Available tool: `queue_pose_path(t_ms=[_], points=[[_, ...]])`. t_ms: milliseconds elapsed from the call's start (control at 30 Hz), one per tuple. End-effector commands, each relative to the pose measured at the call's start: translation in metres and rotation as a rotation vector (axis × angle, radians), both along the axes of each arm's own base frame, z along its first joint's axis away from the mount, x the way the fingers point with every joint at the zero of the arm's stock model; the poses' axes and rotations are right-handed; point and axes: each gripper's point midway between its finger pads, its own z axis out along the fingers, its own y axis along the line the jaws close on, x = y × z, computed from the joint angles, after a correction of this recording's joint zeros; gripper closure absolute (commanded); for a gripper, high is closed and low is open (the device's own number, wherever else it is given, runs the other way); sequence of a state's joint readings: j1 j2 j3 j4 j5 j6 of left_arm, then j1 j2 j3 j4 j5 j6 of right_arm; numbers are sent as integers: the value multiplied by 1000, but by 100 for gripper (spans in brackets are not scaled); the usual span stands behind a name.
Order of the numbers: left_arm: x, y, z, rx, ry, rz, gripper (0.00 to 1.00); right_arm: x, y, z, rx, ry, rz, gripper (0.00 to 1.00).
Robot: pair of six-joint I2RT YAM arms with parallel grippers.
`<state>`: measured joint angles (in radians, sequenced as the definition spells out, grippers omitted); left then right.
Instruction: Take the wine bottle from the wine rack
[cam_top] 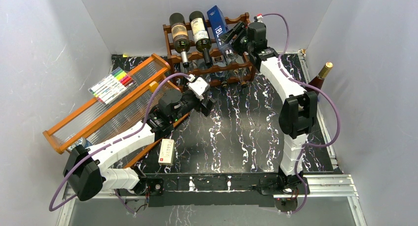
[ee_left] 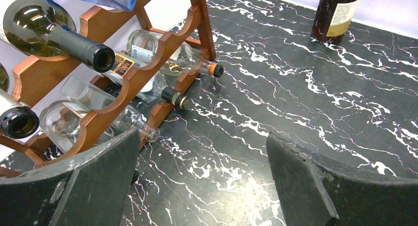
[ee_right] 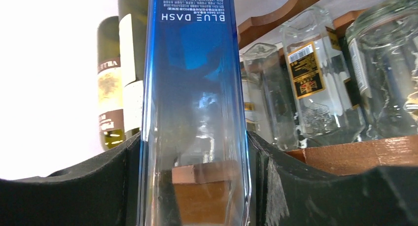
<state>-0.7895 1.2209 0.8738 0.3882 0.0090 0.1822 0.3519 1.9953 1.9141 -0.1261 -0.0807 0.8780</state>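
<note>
The wine rack (cam_top: 242, 17) stands at 12 o'clock on the black marbled table (cam_top: 246, 132), its back close to the rear wall. On its top tier lie two green wine bottles (cam_top: 180, 36) and, just to their 3 o'clock side, the blue bottle (cam_top: 217, 18), tilted with its far end raised toward the wall. The right gripper (cam_top: 231, 36) is clamped on that blue bottle (ee_right: 194, 88). In the right wrist view both pads press its flat sides, and the rack's wooden rail (ee_right: 355, 154) shows through the clear glass below. Whether the bottle rests on the rail or hangs just above it cannot be told. Clear bottles (ee_right: 315, 83) crowd the rack's lower tiers at the gripper's 6 to 9 o'clock side. The left gripper (cam_top: 206, 99) hovers over the table at the rack's 6 o'clock side with its jaws spread wide and holding nothing (ee_left: 202, 137). The necks of the lower clear bottles (ee_left: 148, 88) jut past the rack's front rail (ee_left: 148, 63) toward it. Open tabletop runs from the rack's front edge toward 6 o'clock, between the two arms. An orange-framed tray (cam_top: 54, 141) carrying markers (cam_top: 111, 85) takes up the 9 o'clock side, with a small box (cam_top: 166, 152) near its near end. A brown bottle (cam_top: 321, 78) stands upright at the table's 3 o'clock edge.
</note>
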Motion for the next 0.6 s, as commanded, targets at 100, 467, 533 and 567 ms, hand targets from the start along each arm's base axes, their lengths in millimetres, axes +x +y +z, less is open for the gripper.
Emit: queue_pose_path(t_ms=[100, 467, 533, 567], points=[[-4, -6, 16, -35, -25, -27, 2, -16, -21, 120, 292, -264, 43, 75], [-5, -6, 17, -36, -25, -34, 2, -30, -32, 149, 396, -327, 69, 77], [-6, -7, 18, -38, -24, -36, 2, -33, -36, 155, 416, -349, 72, 78], [-6, -7, 18, -38, -23, -38, 2, -35, -38, 156, 424, -355, 72, 79]])
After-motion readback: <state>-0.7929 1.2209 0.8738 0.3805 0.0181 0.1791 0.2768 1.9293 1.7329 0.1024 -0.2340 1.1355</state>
